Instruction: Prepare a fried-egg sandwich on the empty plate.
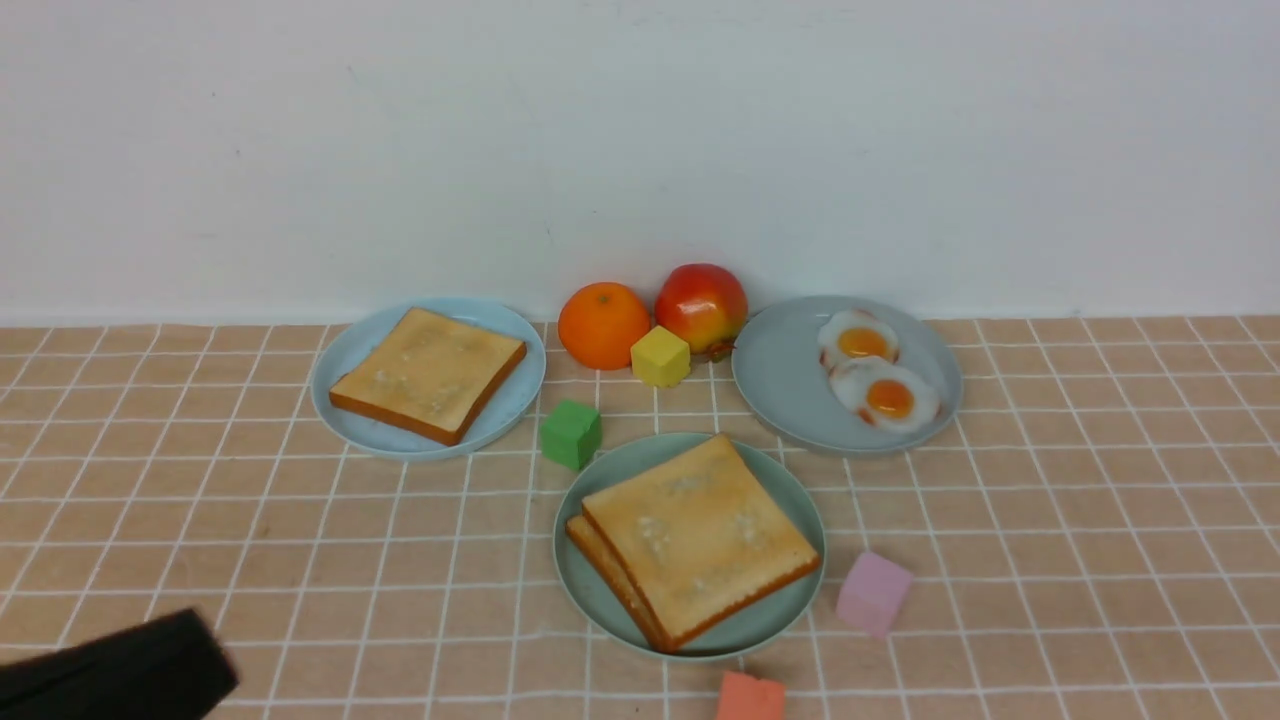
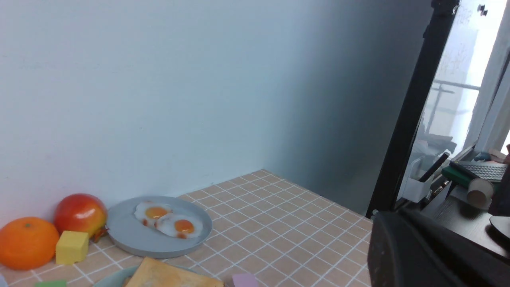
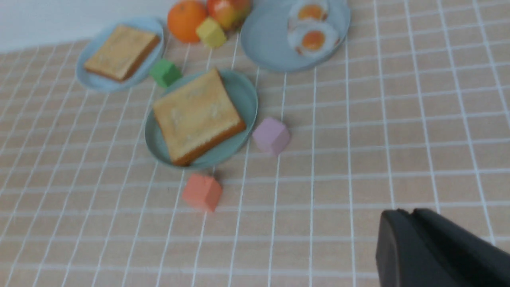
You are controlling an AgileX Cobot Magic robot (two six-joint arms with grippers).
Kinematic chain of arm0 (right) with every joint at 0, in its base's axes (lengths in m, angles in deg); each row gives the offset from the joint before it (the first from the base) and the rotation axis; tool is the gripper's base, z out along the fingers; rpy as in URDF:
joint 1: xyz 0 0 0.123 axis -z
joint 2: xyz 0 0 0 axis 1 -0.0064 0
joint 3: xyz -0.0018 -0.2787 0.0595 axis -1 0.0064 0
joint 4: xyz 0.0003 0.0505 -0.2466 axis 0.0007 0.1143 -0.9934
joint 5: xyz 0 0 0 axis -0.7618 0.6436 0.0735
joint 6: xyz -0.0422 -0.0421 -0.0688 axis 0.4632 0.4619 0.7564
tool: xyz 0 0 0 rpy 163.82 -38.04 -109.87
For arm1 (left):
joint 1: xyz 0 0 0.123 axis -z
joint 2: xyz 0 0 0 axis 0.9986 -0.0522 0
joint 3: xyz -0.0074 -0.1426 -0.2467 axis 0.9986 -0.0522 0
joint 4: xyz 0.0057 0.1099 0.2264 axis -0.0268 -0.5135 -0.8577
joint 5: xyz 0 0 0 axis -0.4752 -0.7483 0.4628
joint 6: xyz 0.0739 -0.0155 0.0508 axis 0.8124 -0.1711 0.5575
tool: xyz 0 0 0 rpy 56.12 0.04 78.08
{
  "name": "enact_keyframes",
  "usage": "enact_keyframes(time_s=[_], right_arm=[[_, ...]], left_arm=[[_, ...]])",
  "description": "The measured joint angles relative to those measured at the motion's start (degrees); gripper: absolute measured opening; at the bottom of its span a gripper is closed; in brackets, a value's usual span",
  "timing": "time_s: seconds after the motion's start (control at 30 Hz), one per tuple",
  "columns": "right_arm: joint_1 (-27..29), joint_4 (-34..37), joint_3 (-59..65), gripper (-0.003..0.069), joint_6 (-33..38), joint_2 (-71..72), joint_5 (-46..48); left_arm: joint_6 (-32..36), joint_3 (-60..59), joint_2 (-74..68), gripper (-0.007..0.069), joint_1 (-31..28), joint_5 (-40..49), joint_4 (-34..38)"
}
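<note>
The mint-green plate [image 1: 608, 470] sits at the centre front and holds two toast slices stacked: a top slice [image 1: 700, 535] and a lower slice [image 1: 600, 560] that peeks out on the left. No egg shows between them. The stack also shows in the right wrist view [image 3: 195, 115]. Two fried eggs [image 1: 880, 385] lie on the pale plate [image 1: 790, 380] at the back right. My left gripper [image 1: 215, 655] is shut and empty at the front left corner. My right gripper [image 3: 406, 217] is shut and empty, out of the front view, above bare cloth to the right.
A pale blue plate [image 1: 500, 410] at the back left holds a single toast slice [image 1: 428, 373]. An orange [image 1: 603, 325], an apple [image 1: 700, 305] and a yellow cube [image 1: 660, 356] stand at the back. A green cube [image 1: 571, 433], pink cube [image 1: 873, 592] and coral cube [image 1: 750, 697] ring the mint-green plate.
</note>
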Motion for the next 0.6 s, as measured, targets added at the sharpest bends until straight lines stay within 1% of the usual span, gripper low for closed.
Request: enact_keyframes(time_s=[0.03,0.2,0.23,0.3,0.6], right_arm=[[0.0,-0.2,0.0,0.0052,-0.1,0.1,-0.3],[0.0,-2.3,2.2,0.0056,-0.1,0.2,-12.3],[0.0,-2.3,2.2,0.0056,-0.1,0.2,-12.3],[0.0,-2.3,5.0,0.0058,-0.1,0.2,-16.1],[0.0,-2.5,13.2,0.0069,-0.1,0.2,-17.5]], left_arm=[[0.0,0.0,0.0,-0.0013,0.0,0.0,0.0],[-0.1,-0.3,3.0,-0.0013,0.0,5.0,-0.1],[-0.1,-0.3,3.0,-0.0013,0.0,5.1,-0.1],[-0.1,-0.4,3.0,-0.0013,0.0,6.8,-0.1],[-0.1,-0.5,3.0,-0.0013,0.0,10.1,-0.1]])
